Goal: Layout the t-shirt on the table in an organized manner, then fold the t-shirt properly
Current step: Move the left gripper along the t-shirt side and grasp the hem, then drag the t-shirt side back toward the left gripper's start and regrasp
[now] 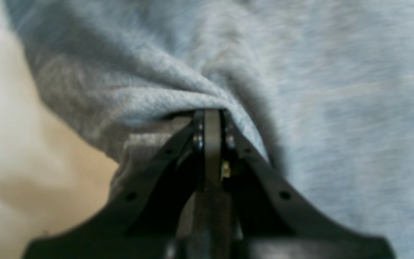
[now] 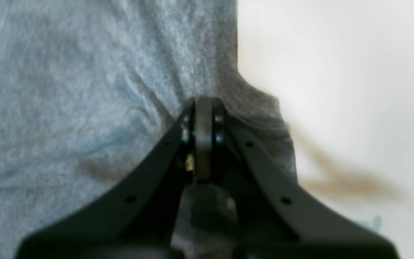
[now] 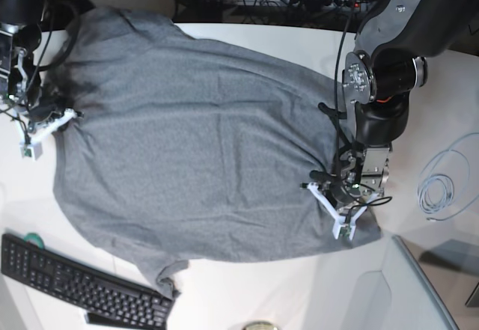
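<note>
White and broad, the surface (image 3: 247, 300) fills the base view, with a black keyboard (image 3: 75, 285) at lower left, a coiled cable (image 3: 438, 191) at right and clutter along the top edge. Spread over most of it lies the t-shirt (image 3: 194, 150), grey and fairly flat, its long axis running from upper left to lower right of that view. The left gripper (image 1: 212, 117) has its jaws pressed together on a bunched fold at the shirt's right-hand edge; in the left wrist view the cloth rises and fans away above the jaws. The right gripper (image 2: 203, 104) likewise pinches the opposite edge at the far left of the base view, cloth lying up and to the left of its jaws, bare surface to the right. So the shirt lies on the table between the two arms, each holding one side, neither nearer the middle. Pulling the two edges apart evenly looks like what would flatten the remaining wrinkles.
</note>
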Motion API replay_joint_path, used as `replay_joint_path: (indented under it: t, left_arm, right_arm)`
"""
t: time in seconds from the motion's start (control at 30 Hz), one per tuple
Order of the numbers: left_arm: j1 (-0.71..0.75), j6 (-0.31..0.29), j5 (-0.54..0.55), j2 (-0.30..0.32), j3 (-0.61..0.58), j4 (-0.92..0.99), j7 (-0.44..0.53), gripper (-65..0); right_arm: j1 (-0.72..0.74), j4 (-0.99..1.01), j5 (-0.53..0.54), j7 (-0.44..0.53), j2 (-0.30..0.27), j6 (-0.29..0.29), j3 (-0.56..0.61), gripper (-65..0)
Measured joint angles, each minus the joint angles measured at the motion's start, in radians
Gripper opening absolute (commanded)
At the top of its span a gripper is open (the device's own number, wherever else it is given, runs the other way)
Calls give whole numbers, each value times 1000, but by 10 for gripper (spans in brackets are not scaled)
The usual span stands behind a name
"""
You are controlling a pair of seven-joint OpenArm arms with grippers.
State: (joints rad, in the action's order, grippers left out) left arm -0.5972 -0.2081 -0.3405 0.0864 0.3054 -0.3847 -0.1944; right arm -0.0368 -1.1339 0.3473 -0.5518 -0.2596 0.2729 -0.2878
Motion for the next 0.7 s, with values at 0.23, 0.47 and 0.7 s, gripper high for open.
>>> replay_joint_path:
  t: [0.23,0.47,0.7]
  left_arm:
    - [54,-2,2,0,1,-247,-128,-650]
    - [335,-84,82,48,3,-953,-473,-650]
    - [749,-189,353,35,226,-1396,-635,-650]
  right_arm:
    - [-3,-150,0,-66,0,3,0,-648]
    - [-12,-162,-8,-89,0,3,2,-650]
    - [-135,-357,-13,-86,-2,-3,-2,-650]
